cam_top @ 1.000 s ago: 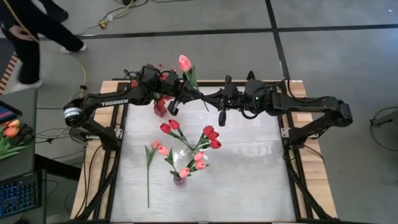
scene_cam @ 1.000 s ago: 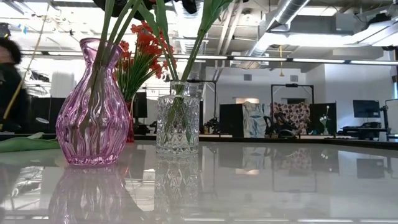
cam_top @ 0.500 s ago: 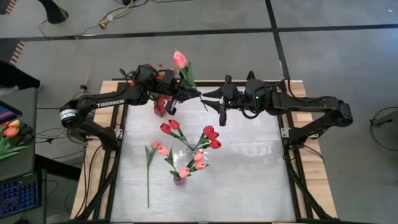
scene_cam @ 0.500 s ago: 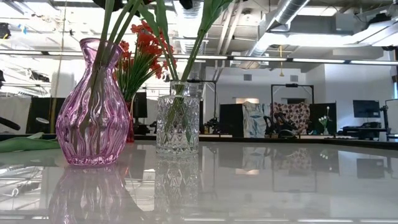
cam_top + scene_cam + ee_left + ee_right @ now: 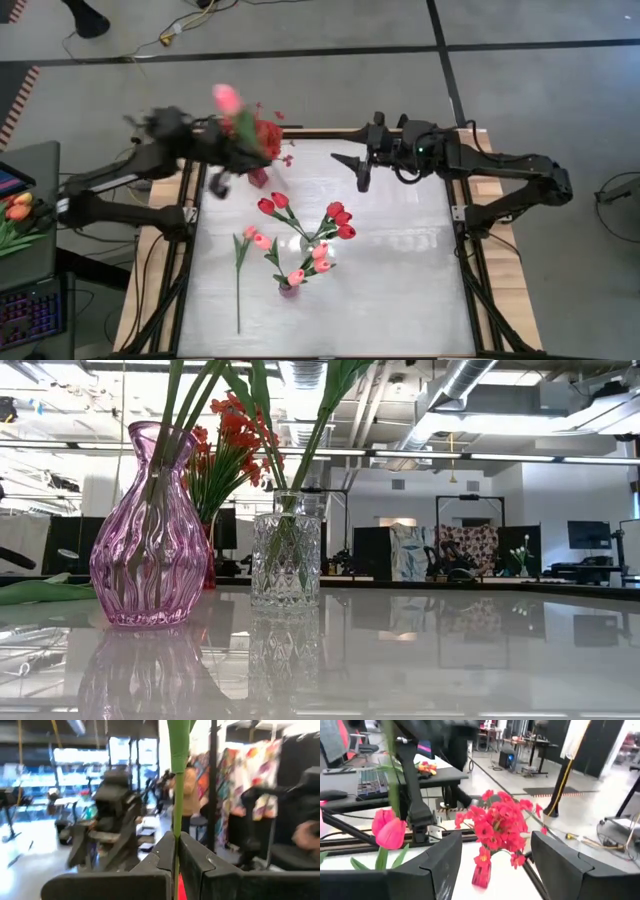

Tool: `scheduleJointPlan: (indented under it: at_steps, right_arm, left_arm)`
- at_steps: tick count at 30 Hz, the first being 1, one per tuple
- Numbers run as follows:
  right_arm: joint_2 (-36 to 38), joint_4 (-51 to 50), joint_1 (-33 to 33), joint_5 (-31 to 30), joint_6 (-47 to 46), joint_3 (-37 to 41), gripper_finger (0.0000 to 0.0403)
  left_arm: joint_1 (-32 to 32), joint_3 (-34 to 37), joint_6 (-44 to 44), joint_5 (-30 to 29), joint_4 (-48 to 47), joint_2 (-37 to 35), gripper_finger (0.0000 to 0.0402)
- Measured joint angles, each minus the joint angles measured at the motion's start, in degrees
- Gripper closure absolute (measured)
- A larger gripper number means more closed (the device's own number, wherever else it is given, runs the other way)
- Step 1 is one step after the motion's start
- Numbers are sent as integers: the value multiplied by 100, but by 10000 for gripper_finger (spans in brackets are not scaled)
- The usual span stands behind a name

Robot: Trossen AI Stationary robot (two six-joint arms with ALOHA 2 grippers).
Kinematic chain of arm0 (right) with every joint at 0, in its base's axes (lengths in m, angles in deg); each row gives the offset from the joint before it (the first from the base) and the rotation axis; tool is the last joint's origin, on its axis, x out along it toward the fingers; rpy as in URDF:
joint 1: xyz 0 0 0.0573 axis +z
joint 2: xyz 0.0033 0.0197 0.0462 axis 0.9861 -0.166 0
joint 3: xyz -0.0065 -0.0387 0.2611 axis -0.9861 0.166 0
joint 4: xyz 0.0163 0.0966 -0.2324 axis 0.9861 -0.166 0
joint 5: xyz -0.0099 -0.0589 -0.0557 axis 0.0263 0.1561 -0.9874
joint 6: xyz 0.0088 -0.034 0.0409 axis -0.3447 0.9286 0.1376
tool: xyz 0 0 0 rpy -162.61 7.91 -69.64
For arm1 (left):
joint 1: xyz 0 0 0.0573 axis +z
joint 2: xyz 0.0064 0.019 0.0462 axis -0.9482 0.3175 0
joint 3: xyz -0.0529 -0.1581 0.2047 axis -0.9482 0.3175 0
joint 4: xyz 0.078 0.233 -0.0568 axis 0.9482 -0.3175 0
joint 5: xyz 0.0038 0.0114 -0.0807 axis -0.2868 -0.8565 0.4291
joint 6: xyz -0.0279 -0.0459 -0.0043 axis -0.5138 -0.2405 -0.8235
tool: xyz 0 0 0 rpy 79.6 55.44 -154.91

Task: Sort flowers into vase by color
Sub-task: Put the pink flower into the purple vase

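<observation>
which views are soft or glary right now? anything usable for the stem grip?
High view: left arm and its pink tulip are motion-smeared; right hand and the table are sharp. Left wrist view: background blurred, but the stem pinched in the left hand reads clearly. Low view: sharp, with the glossy tabletop mirroring the pink vase. Right wrist view: mildly soft throughout.

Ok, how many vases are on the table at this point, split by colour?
Pink ribbed glass vase: 1
Clear cut-glass vase: 1
Small red vase holding the red blossom spray: 1
Total: 3
</observation>
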Motion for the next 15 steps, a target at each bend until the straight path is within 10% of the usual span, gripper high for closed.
scheduleJointPlan:
  at_steps: [15]
  right_arm:
    - [-35, -622, 145, -8, -1242, -2, 138]
  left_arm:
    - [-2957, 190, -489, -31, -331, -1189, 402]
